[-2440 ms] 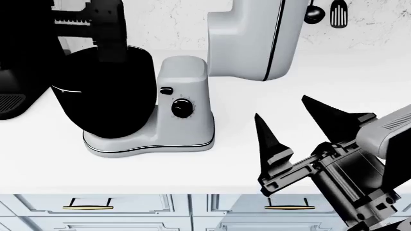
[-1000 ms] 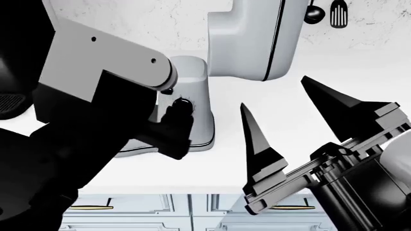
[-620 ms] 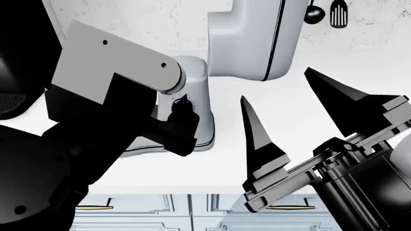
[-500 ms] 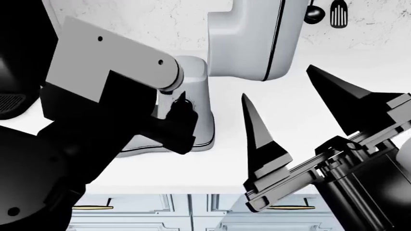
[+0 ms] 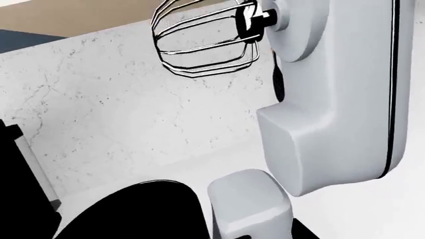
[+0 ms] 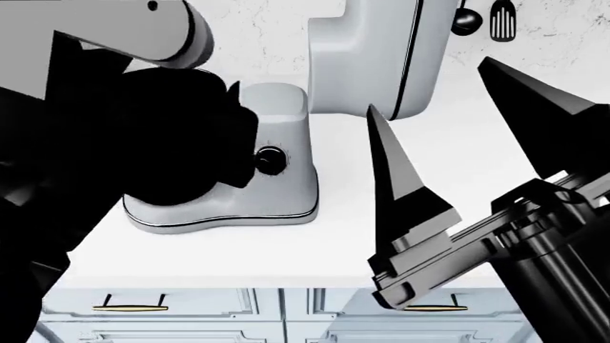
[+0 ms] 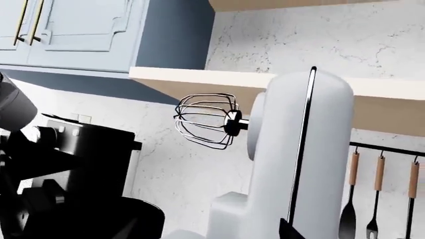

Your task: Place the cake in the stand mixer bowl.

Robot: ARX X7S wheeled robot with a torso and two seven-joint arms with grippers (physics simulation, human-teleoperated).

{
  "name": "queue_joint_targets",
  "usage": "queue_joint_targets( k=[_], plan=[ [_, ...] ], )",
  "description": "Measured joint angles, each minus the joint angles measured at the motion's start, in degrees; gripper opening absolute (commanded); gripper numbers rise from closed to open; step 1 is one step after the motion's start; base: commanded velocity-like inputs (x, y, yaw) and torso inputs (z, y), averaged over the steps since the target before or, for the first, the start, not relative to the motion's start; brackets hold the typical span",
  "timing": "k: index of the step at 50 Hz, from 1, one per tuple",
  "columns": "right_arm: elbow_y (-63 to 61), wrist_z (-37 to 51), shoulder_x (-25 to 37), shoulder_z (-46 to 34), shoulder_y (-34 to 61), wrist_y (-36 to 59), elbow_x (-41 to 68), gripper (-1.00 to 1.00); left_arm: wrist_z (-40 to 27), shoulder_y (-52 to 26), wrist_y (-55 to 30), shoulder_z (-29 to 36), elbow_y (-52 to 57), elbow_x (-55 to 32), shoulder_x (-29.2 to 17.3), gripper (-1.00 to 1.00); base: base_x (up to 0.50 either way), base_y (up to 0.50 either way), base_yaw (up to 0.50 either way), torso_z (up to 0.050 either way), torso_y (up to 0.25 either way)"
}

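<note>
Right gripper (image 6: pixel 467 136) raised over the counter (image 6: pixel 381 236) near its front edge, jaws spread wide apart, nothing between them. Left arm (image 6: pixel 105 107) stretched across the stand mixer bowl (image 5: pixel 133 211), hiding most of it in the head view; left gripper's own state impossible to tell. Glossy black bowl seated on the light grey stand mixer (image 6: pixel 276 143), toward the counter's left end. Mixer head (image 7: pixel 299 149) tilted up, wire whisk (image 7: pixel 206 119) hanging free. Cake not visible in any view. Utensils (image 7: pixel 378 194) hung on the back wall.
</note>
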Motion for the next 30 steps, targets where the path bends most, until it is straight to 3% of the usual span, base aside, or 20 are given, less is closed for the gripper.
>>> queue_joint_targets(
  k=[9, 30],
  plan=[
    [0.0, -0.3, 0.5, -4.2, 7.2, -1.3, 1.9, 1.00, -1.2, -3.0, 0.1, -1.3, 0.3, -2.1, -1.5, 1.00, 0.00, 0.00, 0.00, 0.000, 0.000],
    [0.0, -5.5, 6.7, 0.3, 11.5, 1.7, 7.5, 1.00, -3.5, -7.8, 1.0, -3.3, 1.7, -6.2, -4.1, 1.00, 0.00, 0.00, 0.00, 0.000, 0.000]
  ],
)
